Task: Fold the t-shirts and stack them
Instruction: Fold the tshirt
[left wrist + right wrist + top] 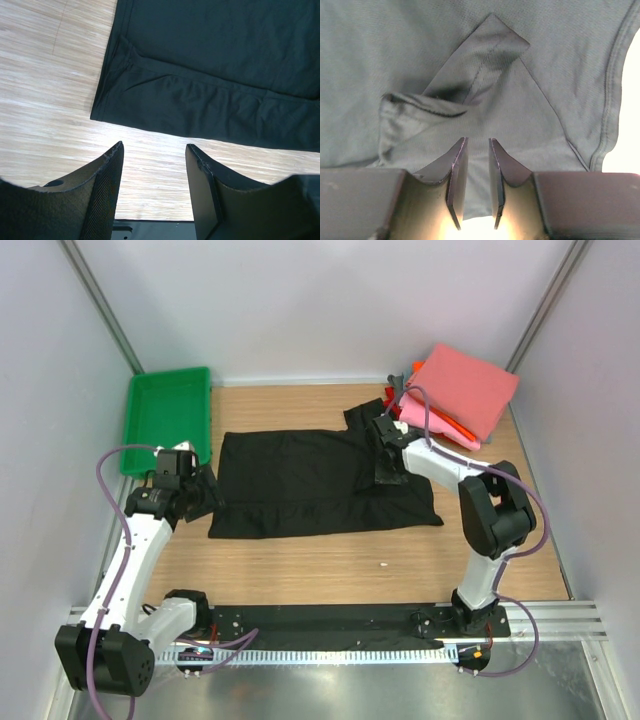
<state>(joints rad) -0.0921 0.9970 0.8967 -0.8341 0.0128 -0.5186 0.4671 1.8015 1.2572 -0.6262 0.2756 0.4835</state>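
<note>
Two grippers tend the black t-shirt [300, 480], apparently mid-fold: the left gripper [152, 150] hangs open, hem corner [98, 115] just ahead; the right gripper [477, 142] shows jaws narrowly parted over cloth beneath, grip uncertain. Next: pinch both edges.

The top camera is looking down from above and behind the arms [135, 550], taking in the whole table [330, 570]. Each wrist camera is pointing down at an angle, the right one very close over the black shirt [300, 480], which all three views are sharing.
</note>
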